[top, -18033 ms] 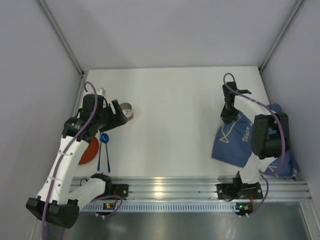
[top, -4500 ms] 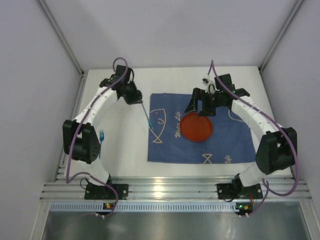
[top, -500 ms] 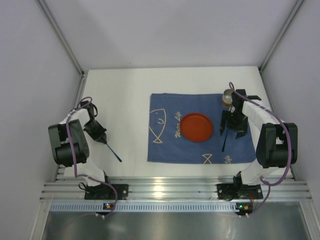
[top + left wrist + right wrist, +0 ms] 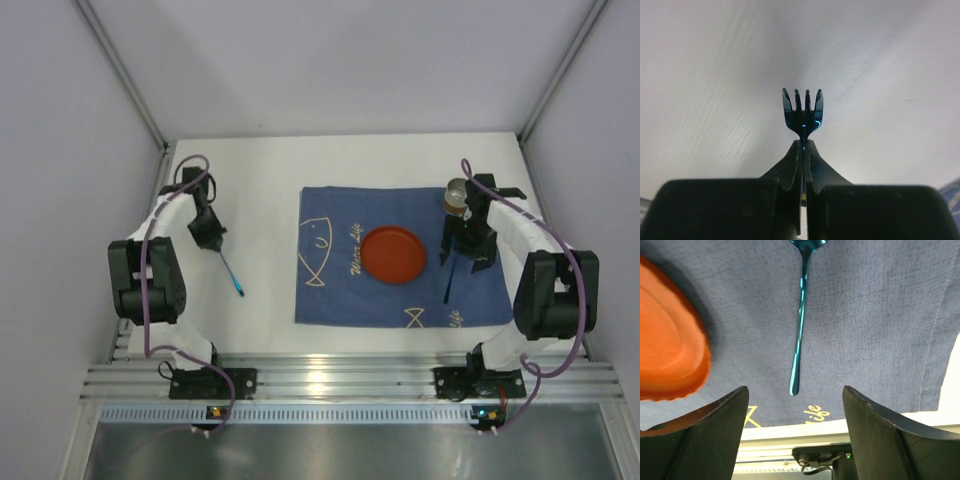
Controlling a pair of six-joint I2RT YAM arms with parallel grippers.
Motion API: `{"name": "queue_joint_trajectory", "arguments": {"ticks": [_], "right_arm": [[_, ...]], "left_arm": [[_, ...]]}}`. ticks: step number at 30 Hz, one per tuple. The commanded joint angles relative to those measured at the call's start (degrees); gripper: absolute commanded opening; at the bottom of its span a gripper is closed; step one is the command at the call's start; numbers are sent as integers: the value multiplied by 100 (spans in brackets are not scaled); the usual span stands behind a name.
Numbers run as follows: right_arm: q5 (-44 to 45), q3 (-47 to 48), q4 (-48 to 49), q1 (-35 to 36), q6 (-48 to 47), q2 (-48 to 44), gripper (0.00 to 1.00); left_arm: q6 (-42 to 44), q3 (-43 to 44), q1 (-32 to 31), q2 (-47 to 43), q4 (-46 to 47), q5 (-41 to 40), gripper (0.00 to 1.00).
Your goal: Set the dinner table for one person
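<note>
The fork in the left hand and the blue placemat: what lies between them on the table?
Nothing. In the top view, only bare white dinner table separates the fork, held by the left hand, from the placemat.

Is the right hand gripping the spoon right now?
No. In the right wrist view the right hand's fingers stand wide apart, and the spoon lies flat on the blue placemat ahead of them, untouched.
</note>
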Motion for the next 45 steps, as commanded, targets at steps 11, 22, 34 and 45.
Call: {"name": "queue_joint_trajectory", "arguments": {"ticks": [11,22,34,45], "right_arm": [[16,515,-367,-7,89,-706,89],[16,242,-358,-16,150,-944,90],[174,224,-358,-16,185,-979,91],[227,461,-499,-16,186,-918,91]], "left_arm": [[220,3369,-2887,1564,-28,1059,0],[105,3906,-3768,2505,-19,1174,0],[290,3792,-3409,2294,-143,585,59],[624,3704,-2687,2672,-107,550,53]]}}
